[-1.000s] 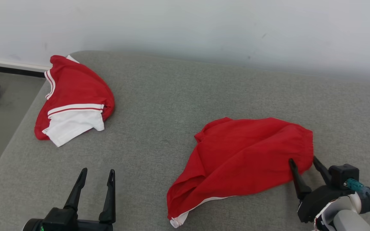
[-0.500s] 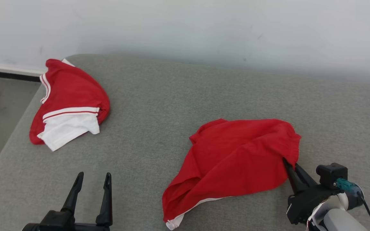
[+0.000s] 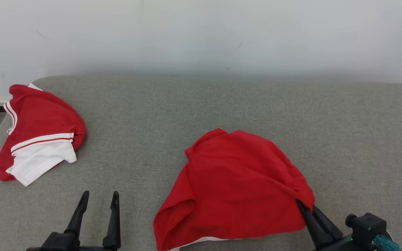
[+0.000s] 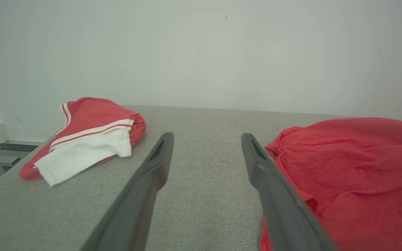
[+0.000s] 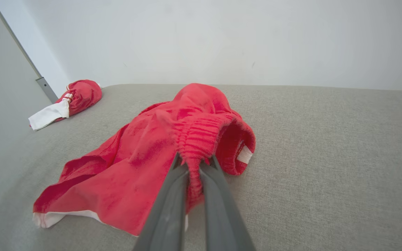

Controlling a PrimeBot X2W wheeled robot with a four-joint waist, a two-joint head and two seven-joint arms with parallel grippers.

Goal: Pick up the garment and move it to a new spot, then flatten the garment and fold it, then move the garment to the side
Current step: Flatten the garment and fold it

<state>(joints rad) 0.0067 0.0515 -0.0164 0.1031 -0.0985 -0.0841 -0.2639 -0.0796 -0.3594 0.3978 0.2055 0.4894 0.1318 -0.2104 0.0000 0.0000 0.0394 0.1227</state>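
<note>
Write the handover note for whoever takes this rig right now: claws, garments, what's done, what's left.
Right claw: shut on the elastic waistband of the crumpled plain red cloth shorts, at their right edge.
Left claw: open, empty, hovering over the grey fabric surface, apart from the shorts.
Shorts: mostly lying on the surface, centre-right; the waistband end is raised in the grip.
Also there: a red-and-white cloth garment, bunched at the far left.
Done: grasp taken.
Left: carry to a new spot, flatten, fold, move aside.
</note>
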